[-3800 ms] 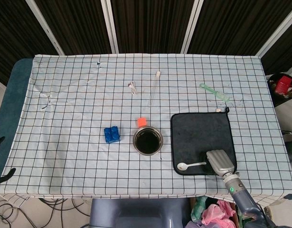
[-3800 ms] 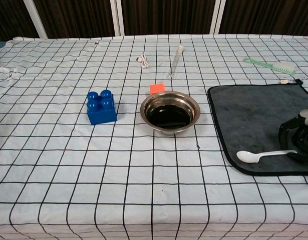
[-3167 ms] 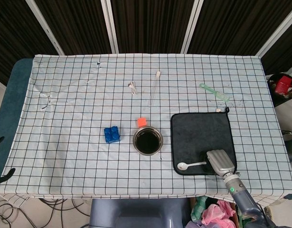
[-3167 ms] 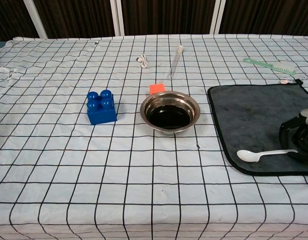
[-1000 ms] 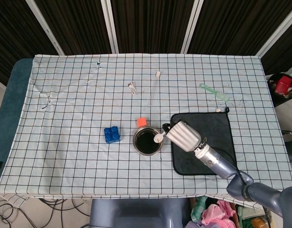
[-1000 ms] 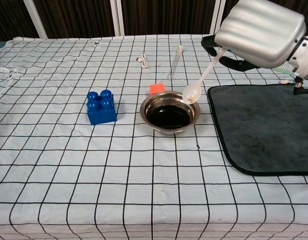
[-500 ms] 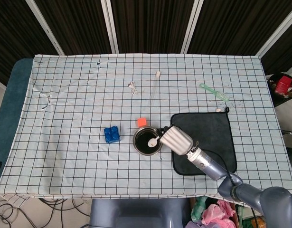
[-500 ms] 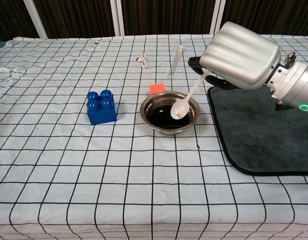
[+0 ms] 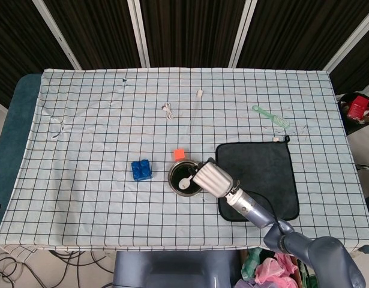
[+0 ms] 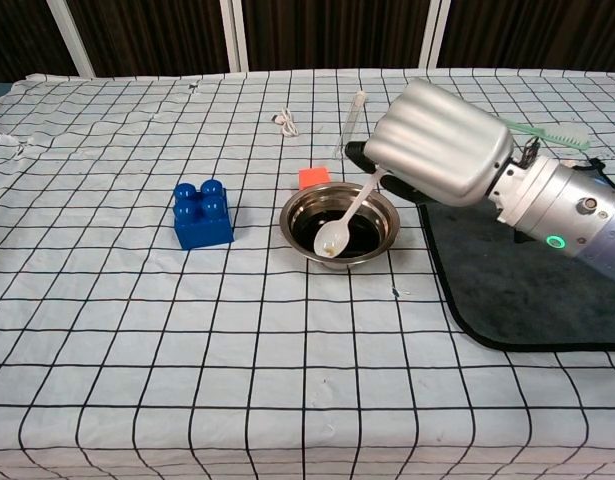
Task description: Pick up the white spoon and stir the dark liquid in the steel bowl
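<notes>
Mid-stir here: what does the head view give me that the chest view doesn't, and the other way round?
Only the head view shows the whole tablecloth out to its edges, the full black mat and the red item off the table.

Only the chest view shows the spoon side-on, its tip down in the bowl near the front wall.

Both show the right robot hand holding the spoon over the dark liquid, the blue block, the orange piece and the green brush.
</notes>
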`<state>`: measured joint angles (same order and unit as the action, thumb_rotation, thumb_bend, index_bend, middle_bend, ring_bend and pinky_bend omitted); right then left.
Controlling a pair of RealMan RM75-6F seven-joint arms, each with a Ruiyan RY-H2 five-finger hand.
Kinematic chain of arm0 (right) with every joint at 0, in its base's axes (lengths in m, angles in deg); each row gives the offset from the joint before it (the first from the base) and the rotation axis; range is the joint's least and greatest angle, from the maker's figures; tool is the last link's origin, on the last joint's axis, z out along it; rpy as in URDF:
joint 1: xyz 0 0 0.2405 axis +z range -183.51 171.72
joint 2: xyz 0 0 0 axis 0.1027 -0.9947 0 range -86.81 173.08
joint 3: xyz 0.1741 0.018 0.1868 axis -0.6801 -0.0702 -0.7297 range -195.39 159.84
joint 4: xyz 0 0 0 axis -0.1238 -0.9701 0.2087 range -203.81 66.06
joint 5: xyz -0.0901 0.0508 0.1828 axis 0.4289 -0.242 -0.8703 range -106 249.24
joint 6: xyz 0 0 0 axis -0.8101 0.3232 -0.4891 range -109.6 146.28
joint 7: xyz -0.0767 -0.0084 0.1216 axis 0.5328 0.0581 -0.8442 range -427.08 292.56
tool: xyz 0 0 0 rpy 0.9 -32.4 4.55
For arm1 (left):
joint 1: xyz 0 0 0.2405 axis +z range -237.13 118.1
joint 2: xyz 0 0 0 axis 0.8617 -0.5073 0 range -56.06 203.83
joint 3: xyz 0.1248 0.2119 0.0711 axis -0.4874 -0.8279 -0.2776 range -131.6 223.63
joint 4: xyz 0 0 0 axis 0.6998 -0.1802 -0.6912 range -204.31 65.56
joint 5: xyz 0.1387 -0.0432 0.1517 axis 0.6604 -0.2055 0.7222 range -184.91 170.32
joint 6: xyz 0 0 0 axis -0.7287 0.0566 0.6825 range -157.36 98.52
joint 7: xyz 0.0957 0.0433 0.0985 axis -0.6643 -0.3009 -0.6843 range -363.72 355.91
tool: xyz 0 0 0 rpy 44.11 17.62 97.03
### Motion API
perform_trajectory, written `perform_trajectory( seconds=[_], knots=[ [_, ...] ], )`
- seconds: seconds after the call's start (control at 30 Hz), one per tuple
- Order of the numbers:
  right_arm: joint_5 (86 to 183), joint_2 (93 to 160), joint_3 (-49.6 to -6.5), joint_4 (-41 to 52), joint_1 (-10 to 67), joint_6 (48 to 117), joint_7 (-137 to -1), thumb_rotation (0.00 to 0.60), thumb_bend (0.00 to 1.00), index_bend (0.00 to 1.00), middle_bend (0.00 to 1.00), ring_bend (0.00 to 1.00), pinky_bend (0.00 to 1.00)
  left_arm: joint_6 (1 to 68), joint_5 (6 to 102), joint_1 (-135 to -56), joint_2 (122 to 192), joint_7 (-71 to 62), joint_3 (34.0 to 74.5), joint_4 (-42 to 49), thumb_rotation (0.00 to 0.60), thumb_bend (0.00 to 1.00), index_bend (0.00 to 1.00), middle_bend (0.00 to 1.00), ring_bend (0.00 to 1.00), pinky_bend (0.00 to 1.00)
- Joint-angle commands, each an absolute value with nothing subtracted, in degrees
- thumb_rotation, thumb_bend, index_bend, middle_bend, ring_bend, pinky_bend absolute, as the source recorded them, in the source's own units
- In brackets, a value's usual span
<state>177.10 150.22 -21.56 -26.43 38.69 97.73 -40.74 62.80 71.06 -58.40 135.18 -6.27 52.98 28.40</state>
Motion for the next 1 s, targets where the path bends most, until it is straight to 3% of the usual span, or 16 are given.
perform_trajectory(
  seconds=[0.03, 1.0],
  knots=[
    [177.01, 151.93, -21.47, -29.06, 38.96, 99.1, -41.2, 0.6, 0.39, 0.65, 0.81, 1.0, 1.0, 62.83, 70.98, -58.36, 135.14, -6.2, 53.03, 28.42, 0.6, 0.2, 0.1, 0.01, 0.0, 0.0],
    [175.47, 160.13, -19.28, -44.66, 41.65, 102.56, -46.91, 0.6, 0.39, 0.68, 0.82, 1.0, 1.0, 62.62, 70.29, -58.15, 134.98, -6.8, 53.19, 29.08, 0.6, 0.2, 0.1, 0.01, 0.0, 0.0]
  ],
)
